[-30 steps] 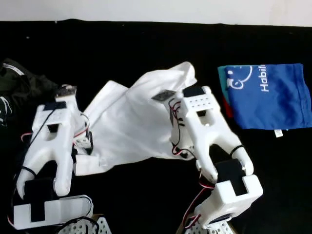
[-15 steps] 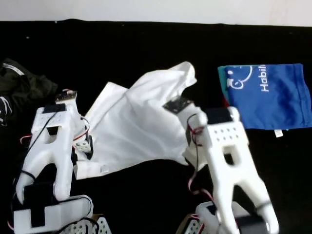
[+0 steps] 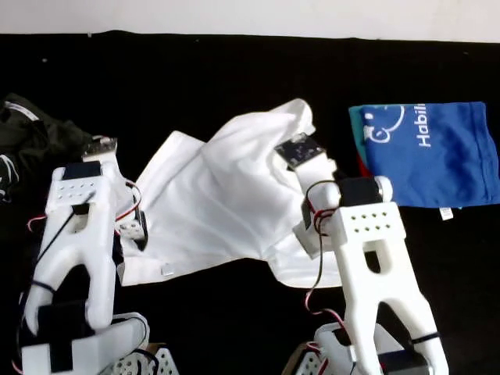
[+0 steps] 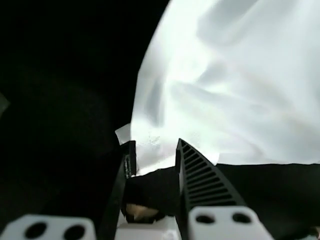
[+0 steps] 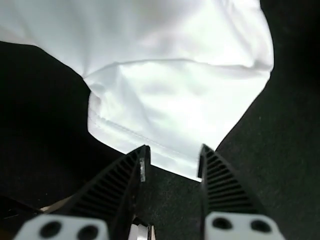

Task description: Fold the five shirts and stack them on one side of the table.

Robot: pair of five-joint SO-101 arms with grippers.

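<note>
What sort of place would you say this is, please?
Probably a robotics test bench: a table covered in black, a left arm and a right arm standing side by side, and a white shirt beside a folded blue shirt.

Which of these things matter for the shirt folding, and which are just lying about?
For the job: crumpled white shirt, folded blue shirt, dark crumpled garment heap, left gripper, right gripper.
Just there: black table surface, white wall strip behind.
</note>
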